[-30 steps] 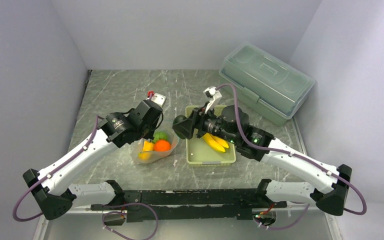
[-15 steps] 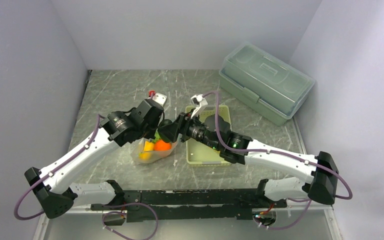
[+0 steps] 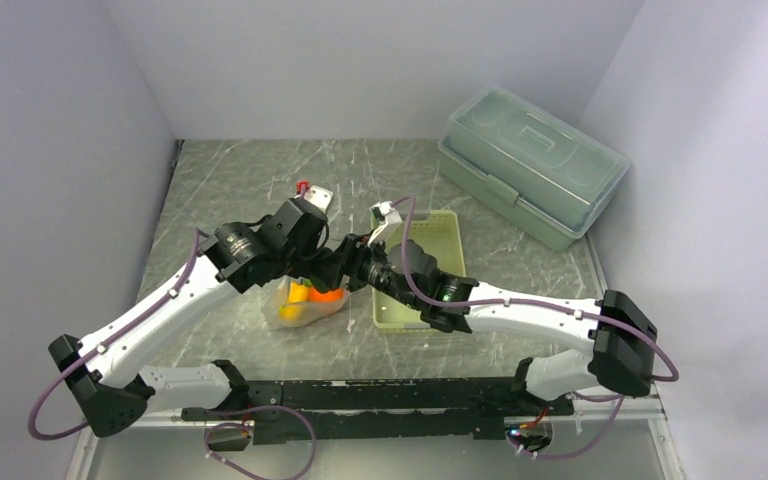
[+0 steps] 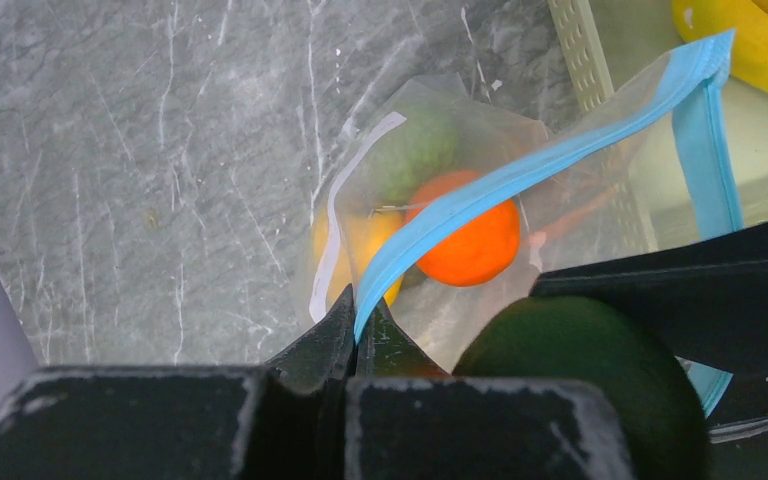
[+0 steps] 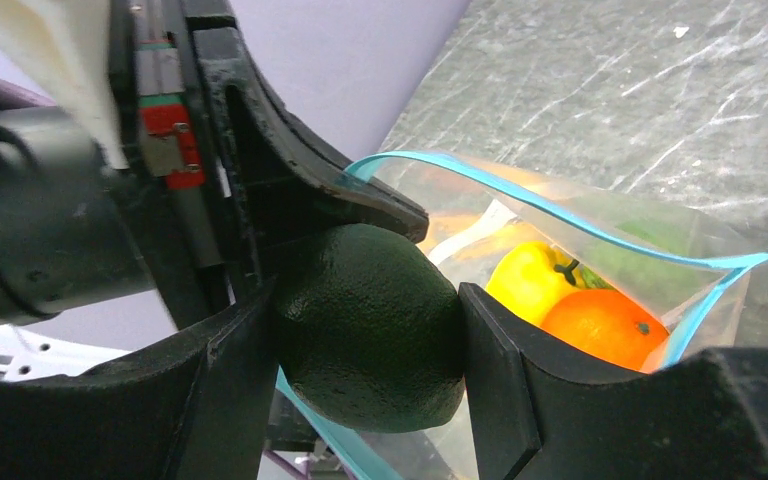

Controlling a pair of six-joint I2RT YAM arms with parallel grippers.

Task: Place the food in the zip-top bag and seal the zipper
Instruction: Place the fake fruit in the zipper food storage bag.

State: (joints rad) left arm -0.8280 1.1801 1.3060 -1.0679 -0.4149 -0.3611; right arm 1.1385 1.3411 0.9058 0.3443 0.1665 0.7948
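Right gripper [image 5: 365, 350] clamps avocado [image 5: 370, 300] at bag [image 5: 660, 250] mouth, left gripper [image 4: 355, 335] pinches zipper [image 4: 520, 175]; a rim snag could yank zipper free, avocado rolling across counter [image 4: 160, 150].

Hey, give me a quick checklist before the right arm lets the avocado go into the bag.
1. Right gripper shut on dark green avocado: ok.
2. Left gripper pinching light blue zipper strip: ok.
3. Clear crinkly plastic bag mouth held open: ok.
4. Avocado fully inside the mouth rim: cannot tell.
5. Orange ball and yellow-orange pepper already bagged: ok.
6. Yellow bananas bagged: not ok, they lie in the pale green perforated basket.
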